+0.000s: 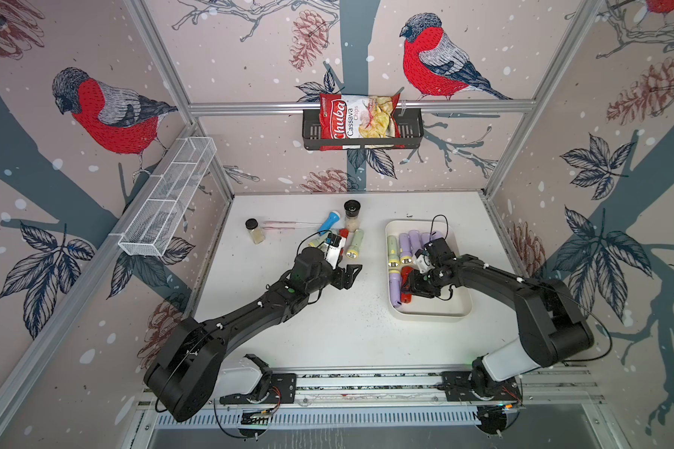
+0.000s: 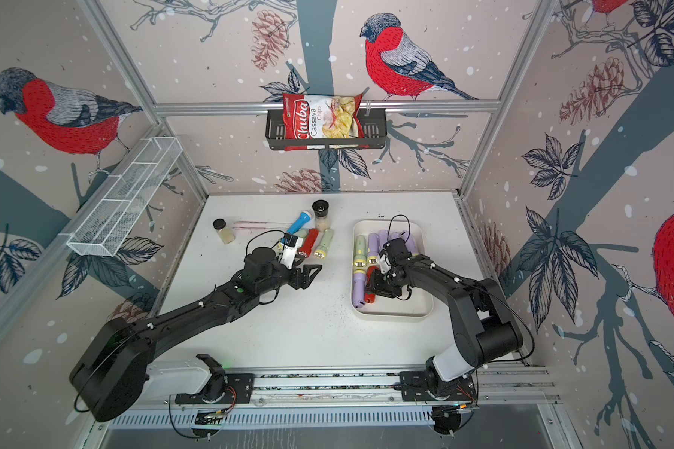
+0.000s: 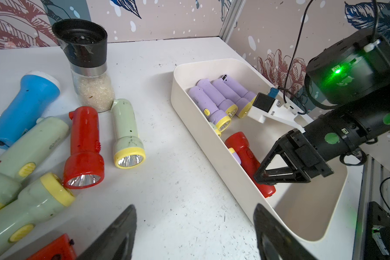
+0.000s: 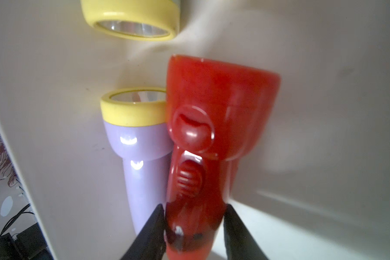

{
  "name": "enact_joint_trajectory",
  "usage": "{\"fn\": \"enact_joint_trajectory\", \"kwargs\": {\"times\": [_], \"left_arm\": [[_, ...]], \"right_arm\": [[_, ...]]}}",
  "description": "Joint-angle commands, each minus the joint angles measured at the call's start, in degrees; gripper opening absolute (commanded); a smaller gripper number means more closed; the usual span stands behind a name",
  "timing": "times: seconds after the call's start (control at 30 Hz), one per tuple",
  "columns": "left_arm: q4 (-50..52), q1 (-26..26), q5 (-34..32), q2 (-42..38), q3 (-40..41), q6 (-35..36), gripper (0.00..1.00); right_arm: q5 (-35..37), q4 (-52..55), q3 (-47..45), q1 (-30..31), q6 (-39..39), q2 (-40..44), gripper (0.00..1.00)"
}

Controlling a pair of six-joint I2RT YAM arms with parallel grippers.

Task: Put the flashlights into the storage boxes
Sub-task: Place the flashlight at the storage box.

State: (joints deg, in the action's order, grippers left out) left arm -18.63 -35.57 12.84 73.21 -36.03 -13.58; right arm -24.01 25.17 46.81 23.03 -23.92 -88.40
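right gripper (image 4: pixel 194 210) pinches the red flashlight (image 4: pixel 214 108) by its handle low in the tray (image 4: pixel 54 74), i guess to park it beside the lilac flashlight (image 4: pixel 142 144); left gripper (image 3: pixel 195 216) hangs wide open

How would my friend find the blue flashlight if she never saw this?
Look at the white table, at the pile of flashlights beside the black-capped grinder jar. The blue flashlight lies at the pile's back edge; it alone is blue with a white head.
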Motion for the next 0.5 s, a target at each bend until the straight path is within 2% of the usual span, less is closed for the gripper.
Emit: {"fn": "enact_joint_trajectory", "kwargs": {"times": [0.0, 0.37, 0.47], "left_arm": [[0.4, -0.04, -0.8, -0.33, 0.0, 0.06, 0.8], [0.47, -0.09, -1.05, -0.66, 0.39, -0.52, 0.8], [0.48, -0.1, -1.06, -0.76, 0.47, -1.01, 0.8]], "right_arm": [[0.61, 2.75, 0.07, 0.61, 1.81, 0.45, 0.42], [0.28, 4.65, -0.45, 1.48, 2.23, 2.05, 0.42], [0.45, 4.5, -0.4, 1.83, 2.04, 1.94, 0.49]]}}
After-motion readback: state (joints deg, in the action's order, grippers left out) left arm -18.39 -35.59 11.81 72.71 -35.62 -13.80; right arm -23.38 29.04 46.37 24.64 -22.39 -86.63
